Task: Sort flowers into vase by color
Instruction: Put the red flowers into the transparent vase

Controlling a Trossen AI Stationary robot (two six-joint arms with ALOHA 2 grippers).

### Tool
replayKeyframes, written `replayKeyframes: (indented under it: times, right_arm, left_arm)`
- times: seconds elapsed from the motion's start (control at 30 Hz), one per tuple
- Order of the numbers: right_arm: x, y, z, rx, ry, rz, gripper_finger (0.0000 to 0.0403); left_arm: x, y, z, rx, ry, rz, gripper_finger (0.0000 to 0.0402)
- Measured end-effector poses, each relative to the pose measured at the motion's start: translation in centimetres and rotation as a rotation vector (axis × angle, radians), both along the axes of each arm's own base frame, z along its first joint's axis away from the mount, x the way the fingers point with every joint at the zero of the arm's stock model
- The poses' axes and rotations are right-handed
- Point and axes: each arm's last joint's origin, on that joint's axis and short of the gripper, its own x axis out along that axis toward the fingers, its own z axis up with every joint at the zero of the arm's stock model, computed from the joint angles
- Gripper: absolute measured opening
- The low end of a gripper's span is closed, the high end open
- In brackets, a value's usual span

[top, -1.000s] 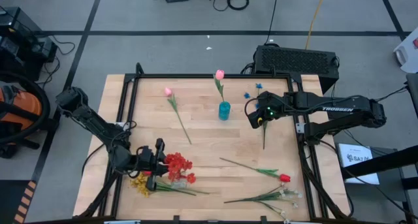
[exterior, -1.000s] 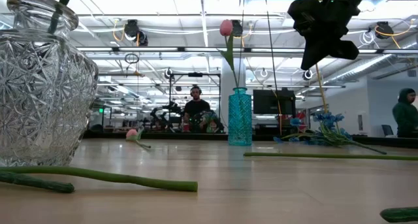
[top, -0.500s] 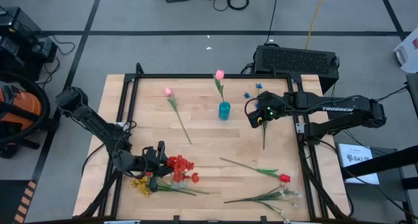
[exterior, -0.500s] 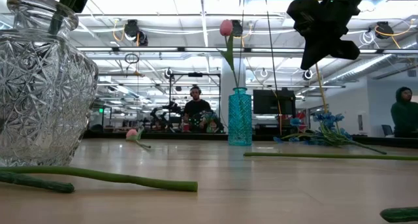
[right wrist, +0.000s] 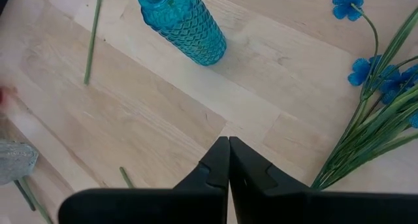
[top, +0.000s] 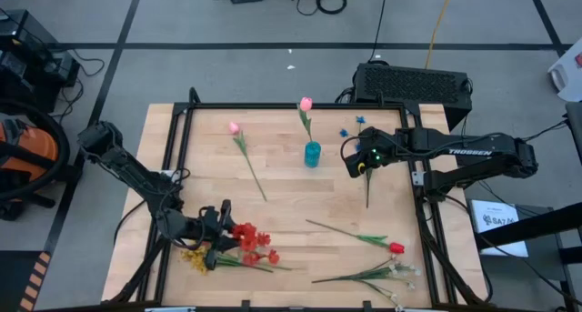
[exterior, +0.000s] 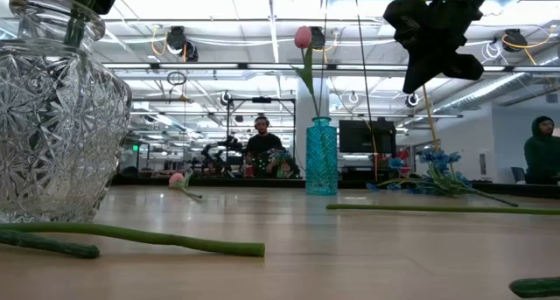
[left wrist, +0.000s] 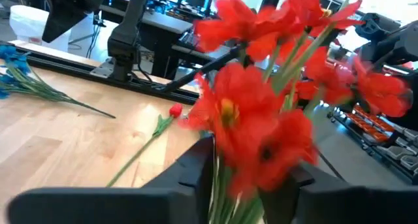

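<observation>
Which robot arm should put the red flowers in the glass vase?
The left: its gripper already holds the red flowers above the glass vase. The right gripper is shut and empty beside the blue vase.

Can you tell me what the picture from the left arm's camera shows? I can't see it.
A bunch of red flowers fills the view, its green stems clamped between the left gripper. Behind, one red tulip and blue flowers lie on the wooden table.
</observation>
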Motion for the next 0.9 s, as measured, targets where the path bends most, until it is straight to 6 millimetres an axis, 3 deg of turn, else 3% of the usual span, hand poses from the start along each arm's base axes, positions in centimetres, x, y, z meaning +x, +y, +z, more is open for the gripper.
replayKeyframes:
  times: [0.3,0.63,0.9]
  right_arm:
    - [0.0,0.0,0.0,0.000,0.000,0.000,0.0000]
    - [0.0,0.0,0.0,-0.003,0.001,0.004,0.0000]
    - [0.0,0.0,0.0,-0.006,0.002,0.009,0.0000]
  left_arm:
    - [0.0,0.0,0.0,-0.001,0.000,0.000,0.0211]
    - [-0.8,0.8,1.1,-0.075,0.017,0.003,0.0214]
    - [-2.4,2.1,1.1,-0.126,0.175,-0.045,0.0214]
